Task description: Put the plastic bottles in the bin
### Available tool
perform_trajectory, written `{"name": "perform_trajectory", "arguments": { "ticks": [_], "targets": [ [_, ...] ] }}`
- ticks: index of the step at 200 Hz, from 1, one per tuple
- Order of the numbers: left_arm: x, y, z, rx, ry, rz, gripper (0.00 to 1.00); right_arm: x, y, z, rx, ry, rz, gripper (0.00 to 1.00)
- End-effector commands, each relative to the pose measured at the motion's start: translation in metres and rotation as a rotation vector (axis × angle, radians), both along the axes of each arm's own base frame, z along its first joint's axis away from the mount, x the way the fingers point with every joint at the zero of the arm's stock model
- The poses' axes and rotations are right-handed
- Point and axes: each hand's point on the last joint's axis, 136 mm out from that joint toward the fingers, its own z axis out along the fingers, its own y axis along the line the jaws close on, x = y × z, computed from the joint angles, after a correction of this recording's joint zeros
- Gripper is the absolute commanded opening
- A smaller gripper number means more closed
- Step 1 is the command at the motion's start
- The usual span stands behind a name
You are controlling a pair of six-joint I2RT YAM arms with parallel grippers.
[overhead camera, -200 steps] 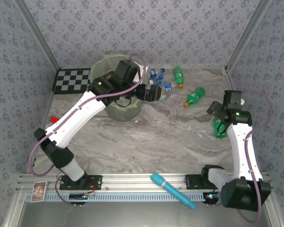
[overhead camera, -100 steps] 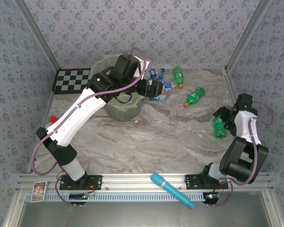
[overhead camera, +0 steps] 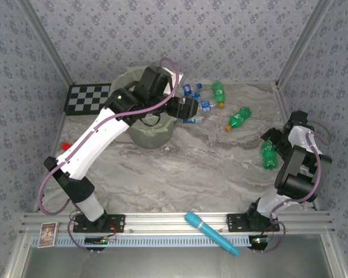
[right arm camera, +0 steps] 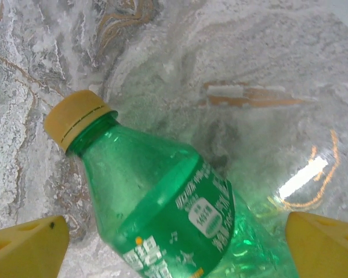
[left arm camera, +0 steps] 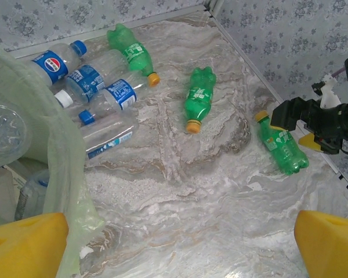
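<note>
Left fingers [left arm camera: 23, 243] and right fingers [right arm camera: 26, 243]: both pairs spread wide, nothing held. Some bottles binned, most outstanding.
Item 1, bin [left arm camera: 66, 168]: just beside my left fingers, with clear bottle shapes [left arm camera: 6, 130] showing inside it; how many, I cannot tell. Item 2, clear blue-labelled bottles [left arm camera: 101, 92]: four by my count, lying on the tabletop [left arm camera: 180, 197] in a huddle just beside the bin. Item 3, green bottles, all lying on the tabletop: far green bottle [left arm camera: 130, 51] next to the huddle; middle green bottle [left arm camera: 198, 95] apart from it; orange-capped green bottle [right arm camera: 162, 202] directly under my right fingers, not yet gripped. By my judgement about seven remain to move, the last-named being nearest to hand.
</note>
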Motion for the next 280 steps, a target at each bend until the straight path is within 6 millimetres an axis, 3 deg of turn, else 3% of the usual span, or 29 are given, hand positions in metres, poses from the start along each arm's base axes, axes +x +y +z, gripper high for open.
{"name": "perform_trajectory", "arguments": {
  "ticks": [1,64,108,150,172,186,220,256,280],
  "targets": [
    [-0.005,0.009,0.019,-0.002,-0.054,0.005,1.00,0.008,0.012,-0.007,0.029,0.021,0.062,0.93],
    [-0.006,0.019,0.025,0.007,-0.082,0.021,1.00,0.007,0.045,-0.030,0.032,0.087,0.152,0.82],
    [-0.007,0.024,0.025,0.013,-0.080,0.024,1.00,0.008,0.054,-0.036,-0.011,0.122,0.185,0.76],
    [-0.006,0.033,0.029,0.008,-0.091,0.045,1.00,0.003,0.066,-0.040,-0.036,0.150,0.232,0.78],
    [-0.006,0.038,0.030,0.006,-0.091,0.055,1.00,-0.001,0.073,-0.040,-0.047,0.159,0.262,0.88],
    [-0.006,0.040,0.030,0.003,-0.092,0.059,1.00,-0.004,0.075,-0.039,-0.068,0.171,0.277,0.88],
    [-0.005,0.042,0.030,0.000,-0.089,0.064,1.00,-0.006,0.078,-0.038,-0.072,0.163,0.288,0.75],
    [-0.004,0.047,0.032,0.000,-0.098,0.078,1.00,-0.002,0.081,-0.029,-0.080,0.133,0.297,0.55],
    [-0.002,0.054,0.035,-0.003,-0.110,0.100,1.00,0.002,0.083,-0.016,-0.092,0.099,0.294,0.54]
  ]
}}
